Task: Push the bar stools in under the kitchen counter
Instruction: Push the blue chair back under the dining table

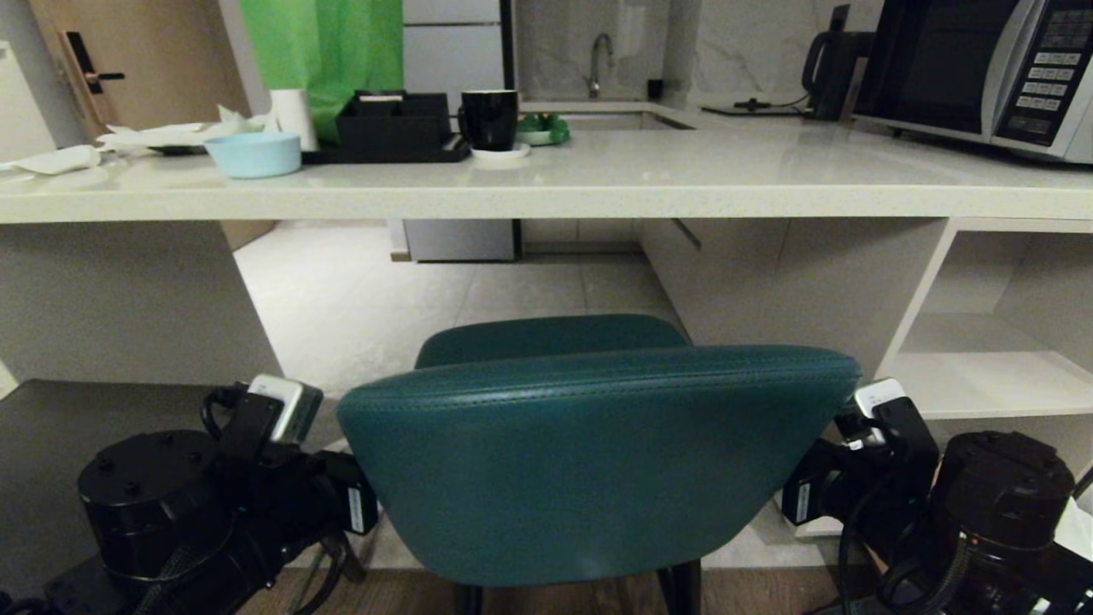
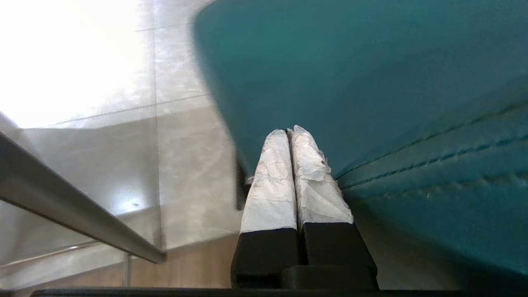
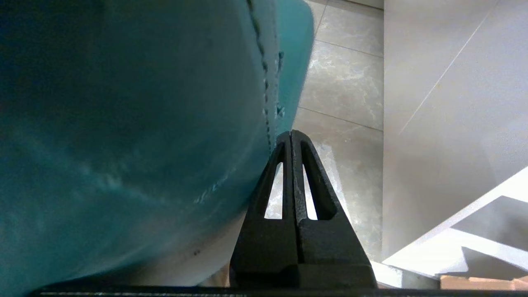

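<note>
Teal padded bar stool with rounded leather back (image 1: 589, 461): between both grippers, before the off-white speckled stone counter (image 1: 598, 192). Left gripper (image 2: 290, 131) pressed together against its back edge; right gripper (image 3: 291, 134) likewise closed, empty, beside the opposite edge.

Left black gripper (image 2: 288, 132): white-wrapped fingers pressed together, arm low, reaching forward.
Right black gripper (image 3: 291, 134): bare fingers pressed together, arm low, reaching forward.

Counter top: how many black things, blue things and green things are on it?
Black: 3, the cup, the organiser tray, the kettle
Blue: 1, the bowl
Green: 2, the small dish, the large bag
Total: 6
</note>
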Controlling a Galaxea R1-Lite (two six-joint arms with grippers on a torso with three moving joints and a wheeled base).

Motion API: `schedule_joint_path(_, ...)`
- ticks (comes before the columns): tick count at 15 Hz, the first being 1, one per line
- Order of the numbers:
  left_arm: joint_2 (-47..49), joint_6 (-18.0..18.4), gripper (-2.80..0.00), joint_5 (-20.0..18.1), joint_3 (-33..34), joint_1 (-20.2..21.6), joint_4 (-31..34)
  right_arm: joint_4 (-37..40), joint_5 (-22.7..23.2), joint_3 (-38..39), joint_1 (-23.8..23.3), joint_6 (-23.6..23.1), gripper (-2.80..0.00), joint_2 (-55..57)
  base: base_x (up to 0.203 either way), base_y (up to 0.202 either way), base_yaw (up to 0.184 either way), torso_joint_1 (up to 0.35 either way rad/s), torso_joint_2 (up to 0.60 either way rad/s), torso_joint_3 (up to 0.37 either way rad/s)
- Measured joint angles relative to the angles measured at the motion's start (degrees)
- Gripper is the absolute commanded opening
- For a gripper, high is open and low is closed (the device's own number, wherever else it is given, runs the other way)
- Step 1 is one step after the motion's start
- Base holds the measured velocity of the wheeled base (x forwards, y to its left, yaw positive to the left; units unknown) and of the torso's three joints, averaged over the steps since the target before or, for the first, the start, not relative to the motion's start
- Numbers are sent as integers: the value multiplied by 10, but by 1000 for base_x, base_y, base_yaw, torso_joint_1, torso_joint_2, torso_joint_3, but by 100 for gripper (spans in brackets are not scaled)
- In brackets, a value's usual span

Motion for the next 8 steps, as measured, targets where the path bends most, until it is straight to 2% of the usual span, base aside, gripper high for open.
schedule_joint_path(5, 30, 12, -280, 6, -29, 63, -7, 4, 3, 3, 38, -1, -280, -2, 0, 0, 0, 0, 0, 0)
schedule_joint_path(8, 45, 12, -280, 7, -36, 75, -12, 6, 0, -1, 53, 1, -280, -1, 0, 0, 0, 0, 0, 0)
